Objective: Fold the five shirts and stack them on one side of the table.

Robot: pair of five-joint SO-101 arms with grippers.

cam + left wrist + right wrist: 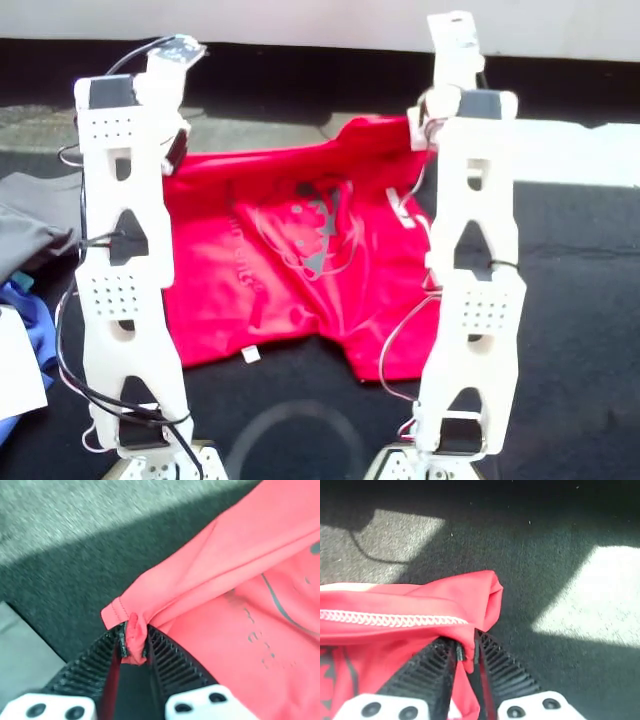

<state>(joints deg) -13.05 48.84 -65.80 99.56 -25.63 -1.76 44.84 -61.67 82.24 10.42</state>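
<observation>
Red shirt (pixel 290 290): spread at the middle of the tabletop (pixel 580 300), one far corner pinched by the fingers of the left gripper (pixel 135 647), the other by the right gripper (pixel 466 652). Grey and blue clothes (pixel 30 250): heaped at the left edge.

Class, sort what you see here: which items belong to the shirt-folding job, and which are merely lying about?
Job: red shirt, pinched by the left gripper and right gripper.
Lying about: grey garment; blue garment; white item beside them, cloth or paper unclear; dark table.
</observation>
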